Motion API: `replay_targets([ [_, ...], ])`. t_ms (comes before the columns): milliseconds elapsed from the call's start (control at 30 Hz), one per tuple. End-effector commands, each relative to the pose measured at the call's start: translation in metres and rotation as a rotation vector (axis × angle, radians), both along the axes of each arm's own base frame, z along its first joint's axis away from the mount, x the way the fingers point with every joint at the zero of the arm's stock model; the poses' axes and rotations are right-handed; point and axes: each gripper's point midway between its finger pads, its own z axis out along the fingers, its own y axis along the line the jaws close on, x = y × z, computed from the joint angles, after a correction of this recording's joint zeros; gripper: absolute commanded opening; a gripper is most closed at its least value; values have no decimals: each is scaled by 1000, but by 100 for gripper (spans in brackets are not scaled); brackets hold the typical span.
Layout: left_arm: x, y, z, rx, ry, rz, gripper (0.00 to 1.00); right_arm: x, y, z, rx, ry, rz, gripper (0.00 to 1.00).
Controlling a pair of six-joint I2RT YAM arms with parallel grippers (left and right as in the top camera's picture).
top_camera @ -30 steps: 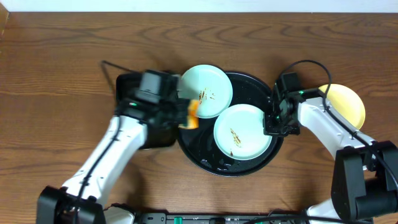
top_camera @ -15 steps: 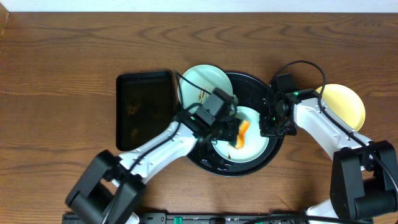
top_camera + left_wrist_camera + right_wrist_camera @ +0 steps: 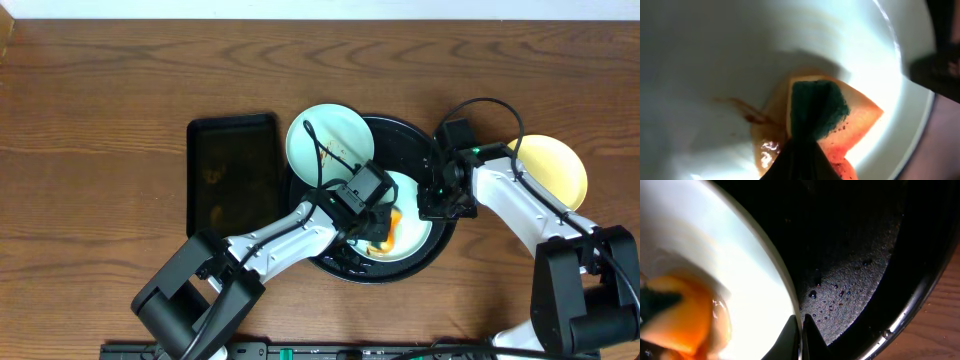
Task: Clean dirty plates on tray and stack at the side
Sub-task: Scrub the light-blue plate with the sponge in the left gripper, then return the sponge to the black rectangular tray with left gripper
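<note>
In the tray [image 3: 405, 135], L gripper [image 3: 377, 224] holds sponge [image 3: 392, 230] on mint plate [image 3: 411, 202], R gripper [image 3: 436, 200] pinching the plate's right rim.

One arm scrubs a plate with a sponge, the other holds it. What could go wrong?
The right tool grips only the scrubbed plate's thin rim, so hard strokes from the left tool's sponge might pull it free. Droplets already dot the tray, so the plate may slide.
</note>
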Motion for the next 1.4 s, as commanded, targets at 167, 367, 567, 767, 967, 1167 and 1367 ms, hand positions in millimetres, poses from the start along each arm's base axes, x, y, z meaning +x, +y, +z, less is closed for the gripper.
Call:
replay_targets([
  [167,45,59,-15,209,-120,167,8,-5,1,2,-4,15,-1,1],
  [367,52,68,-1,200,-140,186,8,-4,0,2,-11,14,-2,1],
  [567,60,73,35,178,-231,195,8,-4,0,2,-11,13,-2,10],
  [767,56,98,78,201,-308,209,8,-1,1,2,-7,-1,-2,34],
  [967,58,151,76,327,-268,310,8,3,2,2,-3,-14,-2,40],
  [1167,72,206,72,384,-220,459,8,6,5,2,10,-30,1,39],
  [1367,85,259,70,407,-183,614,8,7,9,-4,35,-43,-17,33],
])
